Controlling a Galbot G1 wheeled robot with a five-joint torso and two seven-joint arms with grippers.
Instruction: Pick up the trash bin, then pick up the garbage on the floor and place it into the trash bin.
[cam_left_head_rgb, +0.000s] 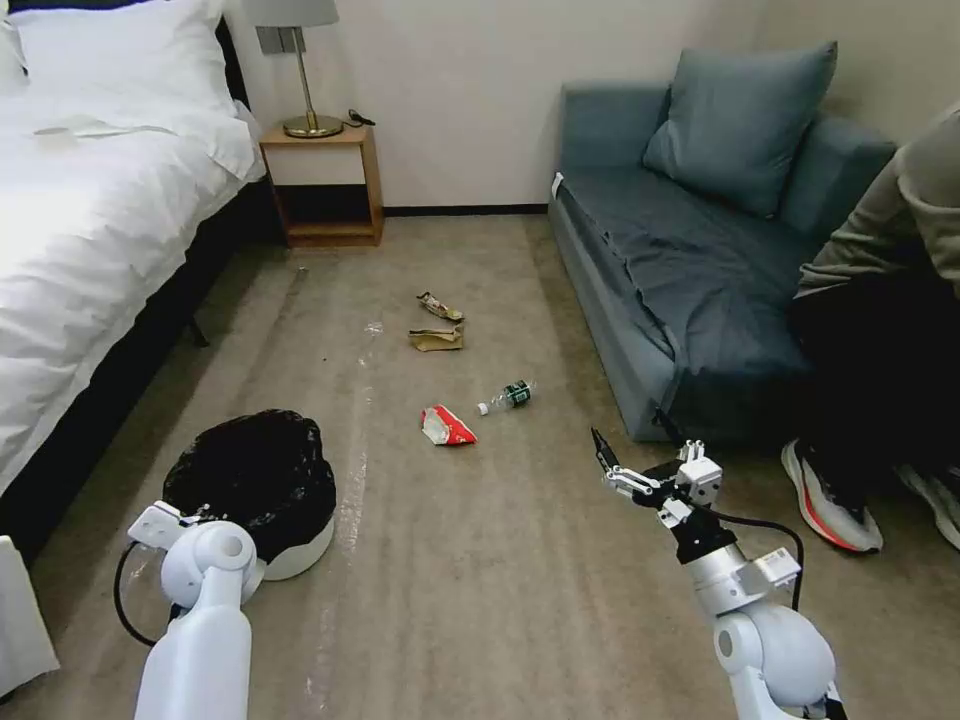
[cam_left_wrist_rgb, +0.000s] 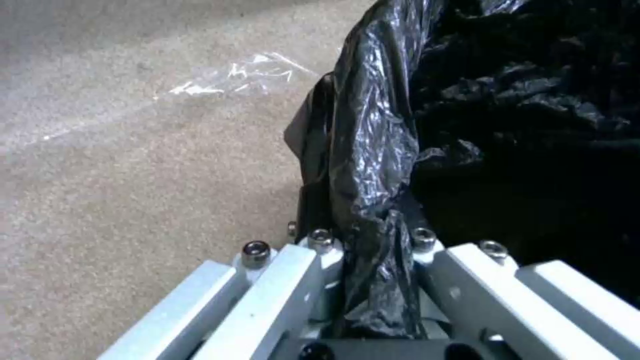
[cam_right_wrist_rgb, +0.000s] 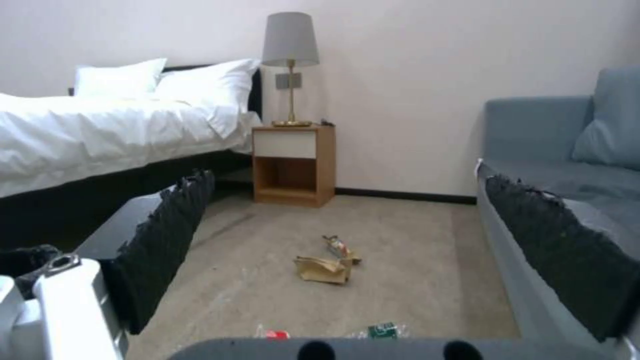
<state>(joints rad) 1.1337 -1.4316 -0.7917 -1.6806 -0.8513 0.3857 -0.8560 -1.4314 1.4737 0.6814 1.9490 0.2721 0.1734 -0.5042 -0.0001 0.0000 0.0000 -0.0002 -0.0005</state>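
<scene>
A bedroom with beige carpet (cam_left_head_rgb: 520, 560): a white bed (cam_left_head_rgb: 90, 220) along one side, a wooden nightstand (cam_left_head_rgb: 325, 185) with a lamp (cam_left_head_rgb: 300, 60) against the far wall, and a grey-blue sofa (cam_left_head_rgb: 690, 270) on the other side.

The left hand (cam_left_wrist_rgb: 373, 280) sits at the near rim of the trash bin (cam_left_head_rgb: 265, 490), its fingers (cam_left_wrist_rgb: 280, 285) pressed in on a fold of the crinkled black liner, which runs up between them in the left wrist view. The white wall of the bin shows below the bag, resting on the carpet.

The right hand (cam_left_head_rgb: 625, 470) hovers above the carpet, just beside the sofa's front corner, with its black-padded fingers (cam_right_wrist_rgb: 167, 235) spread wide apart and nothing between them. Ahead of it and toward the left hand lie the red-and-white snack bag (cam_left_head_rgb: 447, 427) and the clear bottle with green label (cam_left_head_rgb: 508, 396), near each other but not touching. Farther out from the right hand, toward the nightstand, the crumpled brown paper bag (cam_left_head_rgb: 437, 339) lies just beside the shiny snack wrapper (cam_left_head_rgb: 440, 306). All four pieces are well apart from the bin
</scene>
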